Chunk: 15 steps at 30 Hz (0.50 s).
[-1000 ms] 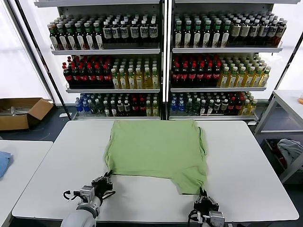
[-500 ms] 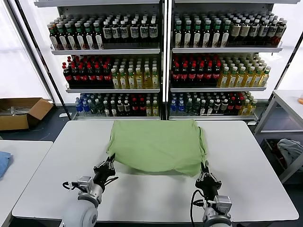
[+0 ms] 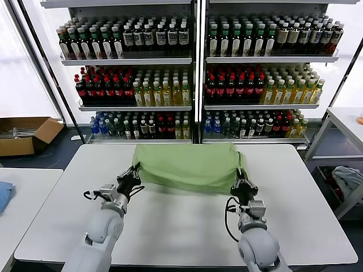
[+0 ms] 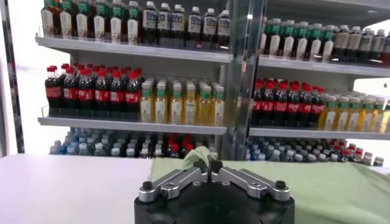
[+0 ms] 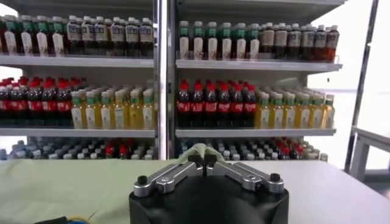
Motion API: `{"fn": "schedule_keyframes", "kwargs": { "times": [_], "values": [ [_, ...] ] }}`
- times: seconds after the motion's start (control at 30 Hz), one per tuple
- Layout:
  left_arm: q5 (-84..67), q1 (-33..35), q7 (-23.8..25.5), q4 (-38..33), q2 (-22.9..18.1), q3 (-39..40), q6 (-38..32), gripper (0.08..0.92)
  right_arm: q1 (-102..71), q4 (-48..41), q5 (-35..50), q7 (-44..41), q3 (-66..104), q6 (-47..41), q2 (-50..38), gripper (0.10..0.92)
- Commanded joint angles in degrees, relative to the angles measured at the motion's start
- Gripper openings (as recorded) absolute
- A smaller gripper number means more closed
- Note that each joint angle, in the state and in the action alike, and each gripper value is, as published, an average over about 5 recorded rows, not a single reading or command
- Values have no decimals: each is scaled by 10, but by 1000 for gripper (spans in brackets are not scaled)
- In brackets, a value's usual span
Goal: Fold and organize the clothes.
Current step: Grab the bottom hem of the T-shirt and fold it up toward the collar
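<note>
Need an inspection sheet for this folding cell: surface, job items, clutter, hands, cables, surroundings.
Surface: white rectangular table, bare in front of the shirt.
Job's things: light green soft fabric shirt, near edge lifted off the table and carried over the rest.
Clutter: nothing seen on this table.
Hands: left hand shut on the shirt's near left corner; right hand shut on the near right corner.
Cables: black cables loop at the left wrist and right wrist.
Surroundings: shelves of drink bottles behind; brown cardboard box on the floor; side tables at both sides.
</note>
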Motion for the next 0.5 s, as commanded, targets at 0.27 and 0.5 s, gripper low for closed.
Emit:
{"fn": "schedule_keyframes", "kwargs": {
  "times": [0.27,0.5],
  "values": [
    [-5,-117,7,168,-5,22,-1,84,137,-179,23,-34,-47,-44,-15,107],
    [13,-128,16,193,-9,36,20,112,148,-215,74,-27,-36,-42,26,225]
  ]
}}
